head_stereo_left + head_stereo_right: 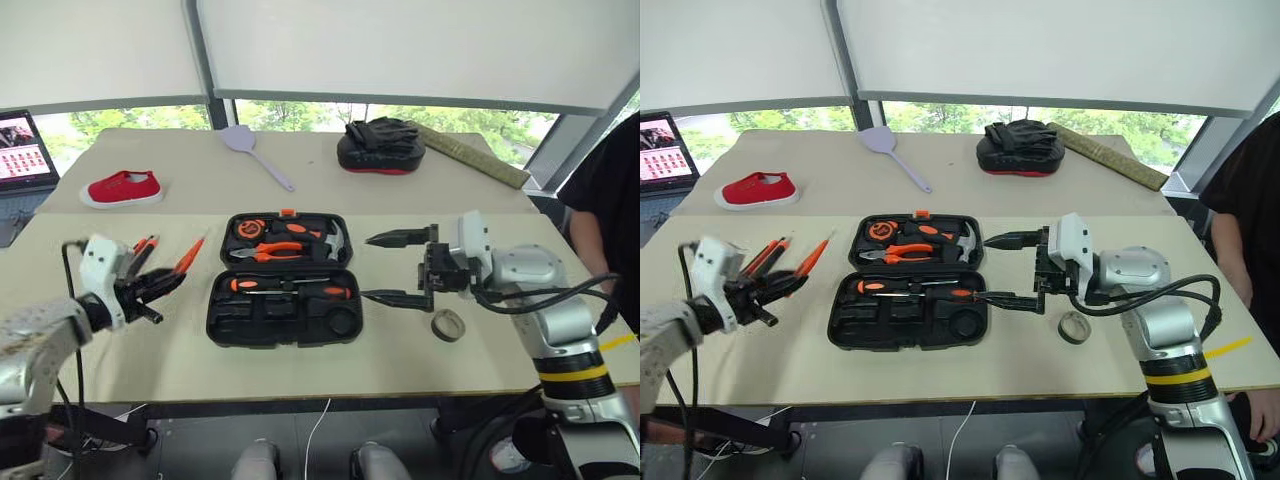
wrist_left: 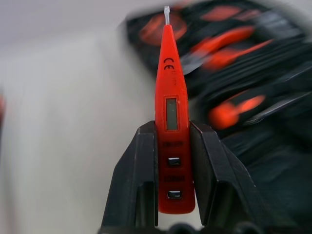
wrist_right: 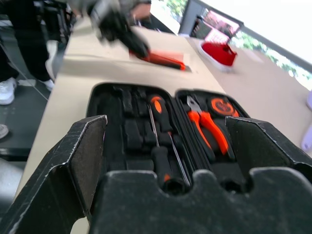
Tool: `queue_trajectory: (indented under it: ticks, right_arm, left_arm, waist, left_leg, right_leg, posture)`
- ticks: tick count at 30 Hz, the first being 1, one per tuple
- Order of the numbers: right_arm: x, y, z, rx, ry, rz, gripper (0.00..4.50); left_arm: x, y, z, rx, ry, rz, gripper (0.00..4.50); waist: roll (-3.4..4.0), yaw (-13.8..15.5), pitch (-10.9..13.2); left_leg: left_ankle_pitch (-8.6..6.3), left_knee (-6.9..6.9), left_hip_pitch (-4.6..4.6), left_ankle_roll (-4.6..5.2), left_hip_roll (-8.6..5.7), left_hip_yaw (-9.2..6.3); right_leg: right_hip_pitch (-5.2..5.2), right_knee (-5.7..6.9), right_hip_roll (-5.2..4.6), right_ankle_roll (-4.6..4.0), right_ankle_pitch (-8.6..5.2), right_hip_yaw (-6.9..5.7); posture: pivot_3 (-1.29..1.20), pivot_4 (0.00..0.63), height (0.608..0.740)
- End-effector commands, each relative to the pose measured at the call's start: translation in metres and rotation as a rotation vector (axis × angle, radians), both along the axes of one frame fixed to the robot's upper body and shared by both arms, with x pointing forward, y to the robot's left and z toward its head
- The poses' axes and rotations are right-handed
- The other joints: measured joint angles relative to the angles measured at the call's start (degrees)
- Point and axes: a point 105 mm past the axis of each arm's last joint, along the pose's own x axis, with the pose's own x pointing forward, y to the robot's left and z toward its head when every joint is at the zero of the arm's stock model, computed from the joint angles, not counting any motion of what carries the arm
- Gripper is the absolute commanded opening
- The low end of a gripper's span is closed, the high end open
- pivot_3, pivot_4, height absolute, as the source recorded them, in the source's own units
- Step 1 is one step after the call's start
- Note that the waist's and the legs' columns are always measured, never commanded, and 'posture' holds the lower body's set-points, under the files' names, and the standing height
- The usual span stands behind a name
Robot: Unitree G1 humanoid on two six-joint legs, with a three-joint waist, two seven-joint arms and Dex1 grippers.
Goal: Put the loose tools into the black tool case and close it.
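We see the black tool case [image 1: 285,280] lying open on the bench [image 1: 400,360], with two screwdrivers [image 1: 290,288] in its near half. Our left hand [image 1: 160,283] is clenched on the small orange tester screwdriver [image 2: 171,122], raised to the left of the case. Our right hand [image 1: 398,268] is spread wide and grasps nothing, just right of the case. The black tape roll [image 1: 448,325] lies on the bench near it.

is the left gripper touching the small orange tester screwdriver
Touching. The left wrist view shows the left gripper with both black fingers pressed against the sides of the tester screwdriver, clamping it.
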Motion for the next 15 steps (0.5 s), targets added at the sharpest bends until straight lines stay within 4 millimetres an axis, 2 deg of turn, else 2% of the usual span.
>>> queue_trajectory:
  ticks: [1,3,7,15]
  right_arm:
    - [-0.004,-0.004,0.008,-0.005,-0.017,-0.021,4.5]
    - [-0.005,-0.005,0.004,-0.014,0.0,-0.025,4.5]
    - [-0.007,-0.004,-0.005,-0.026,0.041,-0.022,4.5]
    - [-0.012,-0.005,-0.006,-0.014,0.034,-0.047,4.5]
  left_arm:
    - [-0.011,-0.03,-0.003,0.17,0.0,-0.338,0.47]
    - [-0.002,-0.042,-0.006,0.222,0.017,-0.409,0.47]
    - [0.025,-0.064,-0.026,0.437,0.03,-0.5,0.47]
    - [0.041,-0.061,-0.041,0.584,0.047,-0.527,0.47]
  waist:
    - [0.06,0.02,0.0]
    - [0.05,-0.12,0.01]
    - [0.04,0.09,0.01]
    - [0.03,-0.78,0.02]
  left_leg:
    - [0.0,0.0,-0.01,0.0,0.0,0.09]
    - [0.12,0.03,-0.02,0.21,-0.01,0.15]
    - [0.28,0.16,-0.1,0.52,0.02,0.11]
    - [0.1,0.27,-0.15,0.81,0.03,0.11]
  right_leg:
    - [-0.01,-0.06,-0.01,-0.08,-0.04,0.05]
    - [0.0,-0.06,0.02,0.07,0.03,0.14]
    - [-0.01,0.03,0.16,0.38,0.17,0.14]
    - [-0.09,0.11,0.29,0.48,0.12,0.32]
  posture:
    - [0.0,0.15,0.74]
    - [0.0,0.15,0.74]
    - [0.0,0.15,0.74]
    - [0.0,0.15,0.74]
